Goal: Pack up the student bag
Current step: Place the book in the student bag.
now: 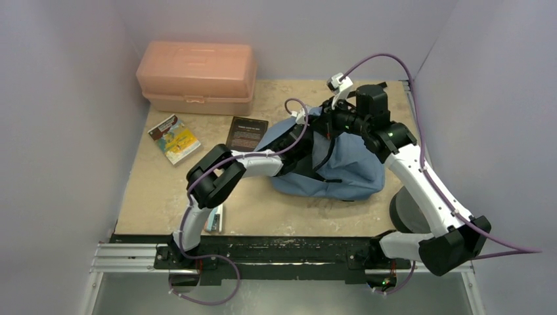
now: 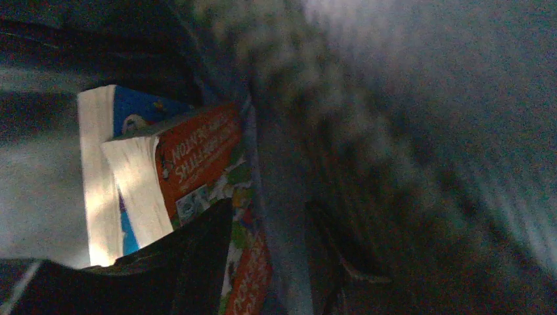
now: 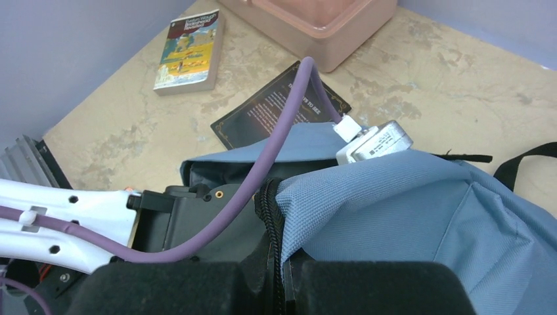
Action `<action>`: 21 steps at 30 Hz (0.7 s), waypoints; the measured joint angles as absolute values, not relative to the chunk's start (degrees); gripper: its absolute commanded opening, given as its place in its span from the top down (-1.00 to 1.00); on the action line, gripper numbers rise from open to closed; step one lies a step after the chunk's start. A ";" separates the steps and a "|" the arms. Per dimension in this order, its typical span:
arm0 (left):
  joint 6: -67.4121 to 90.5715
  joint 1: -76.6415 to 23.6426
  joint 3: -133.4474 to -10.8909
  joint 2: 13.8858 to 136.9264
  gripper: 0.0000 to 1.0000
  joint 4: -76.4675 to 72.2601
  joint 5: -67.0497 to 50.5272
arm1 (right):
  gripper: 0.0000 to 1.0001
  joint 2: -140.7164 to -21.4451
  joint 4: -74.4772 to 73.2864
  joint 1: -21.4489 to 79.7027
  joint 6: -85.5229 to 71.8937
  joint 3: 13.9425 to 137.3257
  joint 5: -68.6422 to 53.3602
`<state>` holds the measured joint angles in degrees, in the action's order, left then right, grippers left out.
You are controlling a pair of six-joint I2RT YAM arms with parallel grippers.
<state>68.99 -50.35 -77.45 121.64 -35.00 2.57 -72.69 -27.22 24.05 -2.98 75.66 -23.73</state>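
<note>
right gripper (image 3: 284, 279) clamped on student bag (image 3: 427, 216) zipper edge, left arm (image 3: 66, 210) inside

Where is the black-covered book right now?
In the top view the black book lies flat on the table, left of centre, between the yellow paperback and the student bag, in front of the pink box.

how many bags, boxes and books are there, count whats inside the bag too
bag: 1
box: 1
books: 4, with 2 outside the bag (paperback, black book) and 2 inside it (blue book, orange book)
total: 6
The small item by the left arm's base is not counted, as it is too hidden to identify.
</note>
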 measured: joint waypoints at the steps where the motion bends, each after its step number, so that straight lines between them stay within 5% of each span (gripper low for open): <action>1: 69.41 -50.33 -78.28 122.04 0.08 -34.98 1.87 | 1.00 -72.36 -27.14 24.01 -3.01 75.59 -23.53; 8: 71.16 -49.65 -75.35 120.77 -0.33 -30.74 -1.30 | 1.00 -71.92 -27.35 24.29 -3.73 75.46 -17.56; 14: 69.34 -45.52 -64.95 108.79 -0.42 -18.81 -4.60 | 0.80 -70.89 -24.97 24.77 -4.08 70.74 -0.97; 21: 63.57 -42.68 -57.25 87.74 -0.43 -10.46 -7.22 | 0.83 -68.75 -20.12 21.17 -2.98 64.05 7.55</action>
